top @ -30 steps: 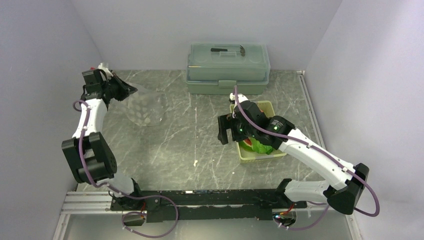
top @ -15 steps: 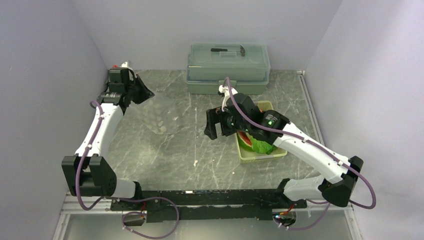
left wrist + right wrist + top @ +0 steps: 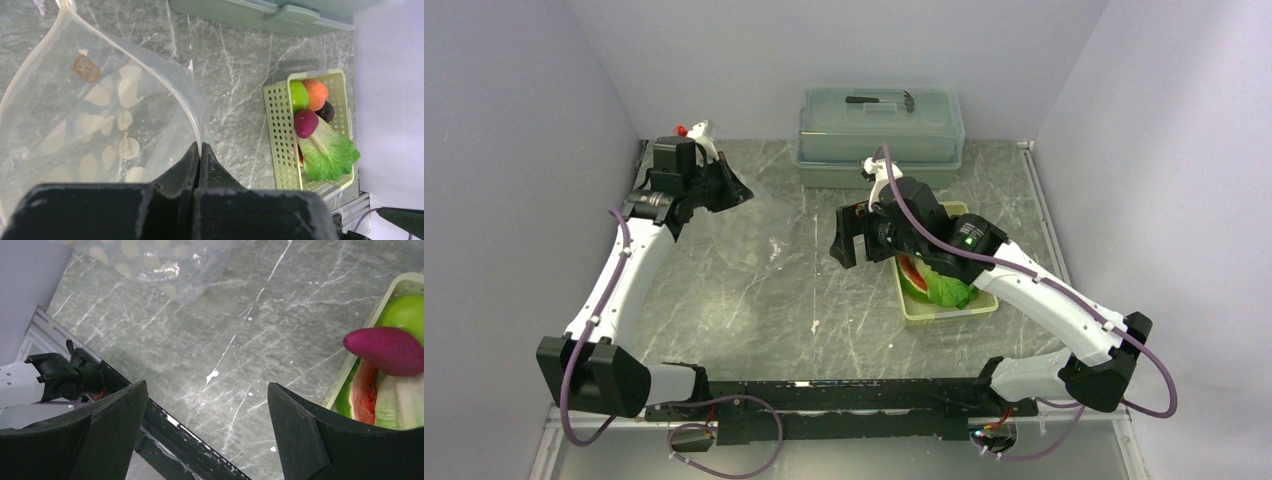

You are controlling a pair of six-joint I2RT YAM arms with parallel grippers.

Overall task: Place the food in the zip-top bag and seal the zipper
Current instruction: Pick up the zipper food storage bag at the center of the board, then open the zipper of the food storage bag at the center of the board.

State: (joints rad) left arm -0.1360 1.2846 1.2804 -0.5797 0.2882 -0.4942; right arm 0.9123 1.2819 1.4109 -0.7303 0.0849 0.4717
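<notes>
Top view, left claw: at the far left of the table, against the rim of the clear dotted bag.
Top view, right claw: above the table, between the bag and the tray.
Top view, box: lidded, at the back wall behind the tray.
Left wrist view, left claw: fingers pressed together on the bag's zipper, whose rim bows out in an open loop.
Left wrist view, food: all in the tray, well apart from the bag: green fruit, orange fruit, dark piece, purple root, lettuce.
Right wrist view, right claw: fingers spread wide with nothing between them, just beside the tray.
Right wrist view, food: the purple root lies across the watermelon slice and lettuce, with the green fruit behind.
</notes>
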